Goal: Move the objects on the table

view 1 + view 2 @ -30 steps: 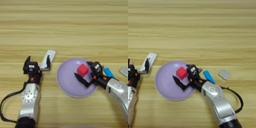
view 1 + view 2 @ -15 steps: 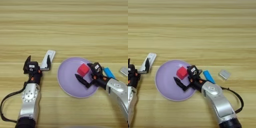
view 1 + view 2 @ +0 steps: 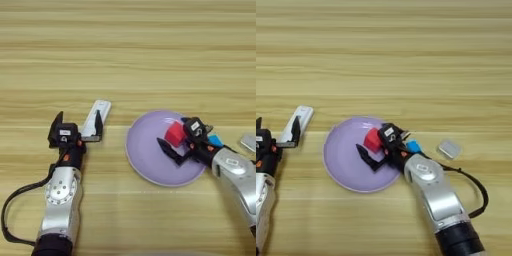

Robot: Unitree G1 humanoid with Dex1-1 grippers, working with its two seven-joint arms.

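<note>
Wooden table [image 3: 130,55], pale with horizontal grain, fills your view, and the lilac plate [image 3: 145,155] near its front middle is the landmark to steer by. Left of the plate, well apart from it, your left gripper [image 3: 76,131] stands with its fingers spread wide, the right finger tip touching or just beside the white bar [image 3: 95,117], which lies tilted on the table just behind it; nothing is held there. Over the plate's right half, your right gripper [image 3: 375,149] has its fingers set either side of the red cube [image 3: 373,139], one behind and one in front, but it is wide open and not grasping the cube, which sits on the plate. Right of the plate, apart from it, the silver-grey block [image 3: 449,148] rests on the table. The step in hand seems to be reaching to grasp the cube on the plate; next you would close your right fingers on the cube.
</note>
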